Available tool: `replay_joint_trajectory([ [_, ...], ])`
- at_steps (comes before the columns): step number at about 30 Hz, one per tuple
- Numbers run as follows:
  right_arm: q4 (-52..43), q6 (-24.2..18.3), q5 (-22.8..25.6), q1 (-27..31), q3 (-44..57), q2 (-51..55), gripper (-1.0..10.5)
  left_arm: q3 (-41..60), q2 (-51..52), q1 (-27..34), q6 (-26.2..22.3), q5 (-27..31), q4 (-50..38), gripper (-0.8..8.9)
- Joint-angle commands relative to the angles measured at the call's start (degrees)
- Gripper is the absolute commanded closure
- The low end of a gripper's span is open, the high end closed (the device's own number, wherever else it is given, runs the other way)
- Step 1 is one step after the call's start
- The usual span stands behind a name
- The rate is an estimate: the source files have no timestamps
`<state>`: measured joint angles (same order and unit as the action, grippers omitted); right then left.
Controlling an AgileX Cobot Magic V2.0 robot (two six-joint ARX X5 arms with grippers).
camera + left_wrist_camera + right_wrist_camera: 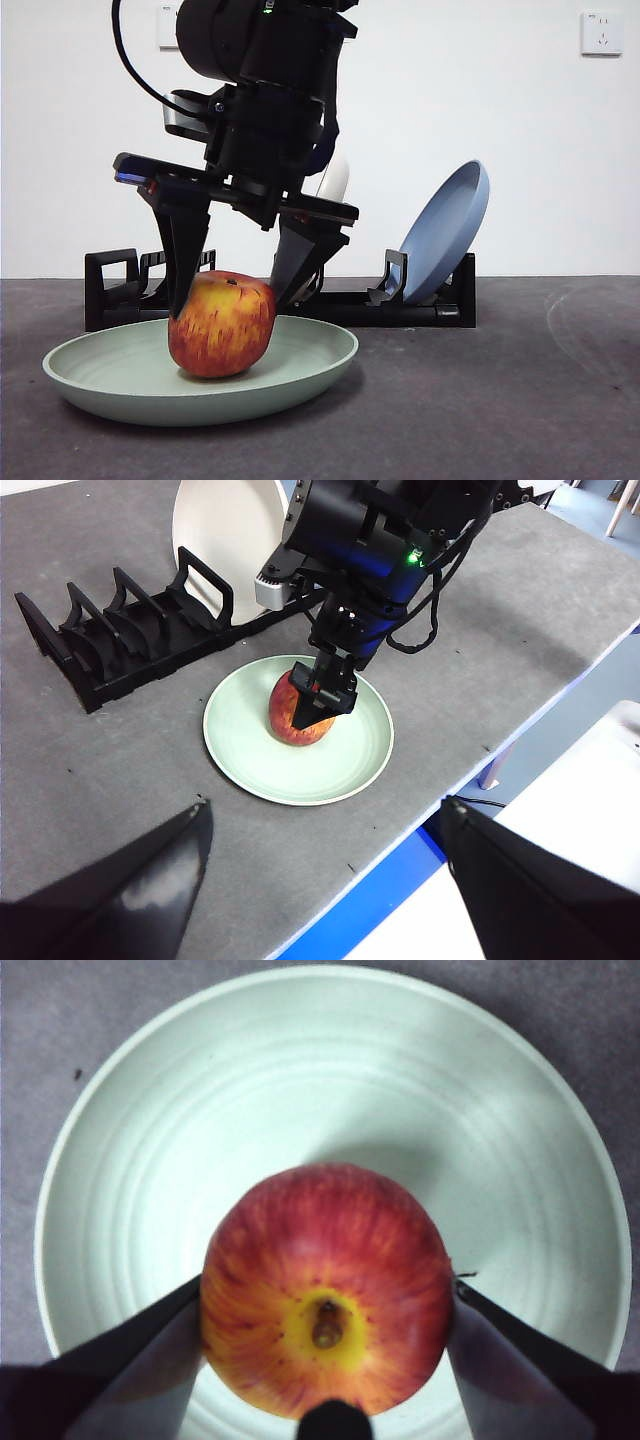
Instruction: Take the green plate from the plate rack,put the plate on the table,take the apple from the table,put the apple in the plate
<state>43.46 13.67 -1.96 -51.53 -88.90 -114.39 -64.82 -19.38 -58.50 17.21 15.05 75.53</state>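
The apple (222,325) (290,725) (325,1260) rests in the middle of the green plate (310,350) (250,755) (150,1110), which lies flat on the table (520,400) in front of the plate rack (400,305) (120,640). My right gripper (226,298) (318,705) (327,1295) comes down from above, its two jaws pressed against the apple's sides. My left gripper (325,880) is open and empty, held high above the table's near edge, away from the plate.
A blue plate (450,230) leans in the rack's right end. A cream-white plate (335,180) (220,525) stands in the rack behind the right arm. The table edge (520,730) runs close beside the green plate.
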Motion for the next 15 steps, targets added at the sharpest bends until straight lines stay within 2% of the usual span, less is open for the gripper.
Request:
replay_joint_trajectory([
  [1, 0.04, -0.26, -0.22, -0.26, 0.02, -0.98, 3.7, 0.22, 0.24, 0.04, 0.55, 0.2, -0.11, 4.36],
  [11, 1.79, -0.26, -1.09, -0.26, -0.07, -0.94, 3.4, 0.22, 0.24, 0.04, 0.57, 0.2, -0.11, 4.36],
  [15, 5.35, -1.01, -1.18, -0.24, -2.29, -0.81, 3.5, 0.22, 0.24, 0.04, 0.57, 0.2, -0.15, 4.36],
])
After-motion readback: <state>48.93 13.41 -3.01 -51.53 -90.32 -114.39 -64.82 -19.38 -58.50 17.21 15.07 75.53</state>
